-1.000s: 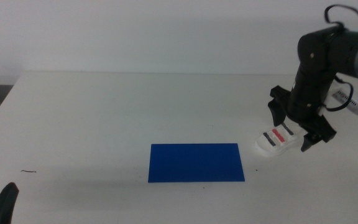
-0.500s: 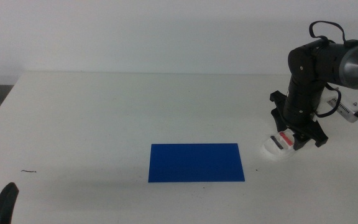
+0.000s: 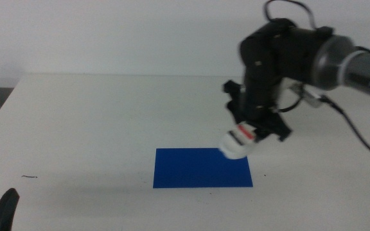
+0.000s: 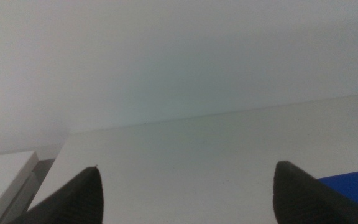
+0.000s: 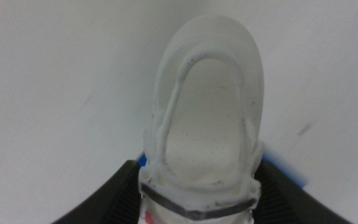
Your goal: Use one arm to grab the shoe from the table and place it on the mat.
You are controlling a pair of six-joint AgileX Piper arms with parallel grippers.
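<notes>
Now the right gripper (image 3: 252, 131) has its fingers clamped on the shoe (image 3: 238, 140), holding it above the mat's (image 3: 198, 170) far right corner. The left gripper (image 4: 185, 196) waits well above the surface (image 3: 108, 115), fingers wide.

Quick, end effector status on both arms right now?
Right end effector: closed on the shoe, held above the mat's far right corner.
Left end effector: open, holding nothing, parked at the table's near left edge.

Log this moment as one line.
right gripper: shut on shoe, airborne at mat far-right corner | left gripper: open, waiting near table front-left
</notes>
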